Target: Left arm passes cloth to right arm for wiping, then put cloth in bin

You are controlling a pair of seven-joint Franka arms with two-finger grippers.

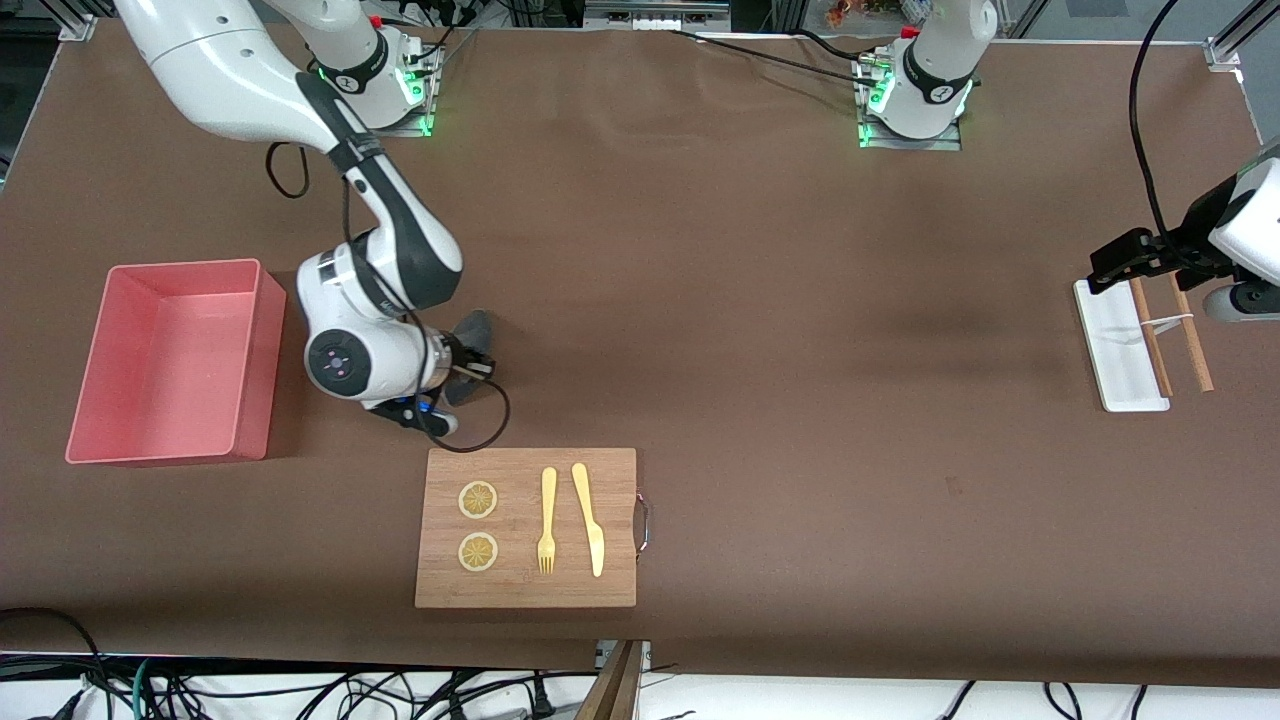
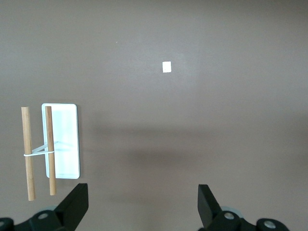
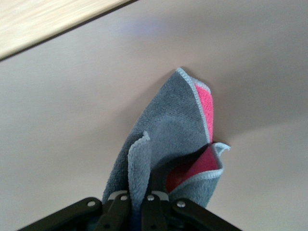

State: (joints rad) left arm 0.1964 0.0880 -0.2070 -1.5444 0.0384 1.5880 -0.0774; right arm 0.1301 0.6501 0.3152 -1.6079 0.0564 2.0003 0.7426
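My right gripper (image 1: 462,368) is shut on the cloth (image 1: 472,340), which hangs crumpled and touches the brown table behind the wooden cutting board. In the right wrist view the cloth (image 3: 178,134) shows grey with magenta-pink folds, pinched between my right gripper's (image 3: 137,202) closed fingers. The salmon-pink bin (image 1: 175,360) stands empty toward the right arm's end of the table. My left gripper (image 1: 1130,262) is open and empty, waiting above the white tray at the left arm's end; in the left wrist view my left gripper (image 2: 143,202) has its fingers wide apart.
A wooden cutting board (image 1: 527,527) with two lemon slices, a yellow fork (image 1: 547,520) and a yellow knife (image 1: 588,518) lies nearer the front camera than my right gripper. A white tray (image 1: 1120,345) with two wooden sticks (image 1: 1170,335) sits at the left arm's end.
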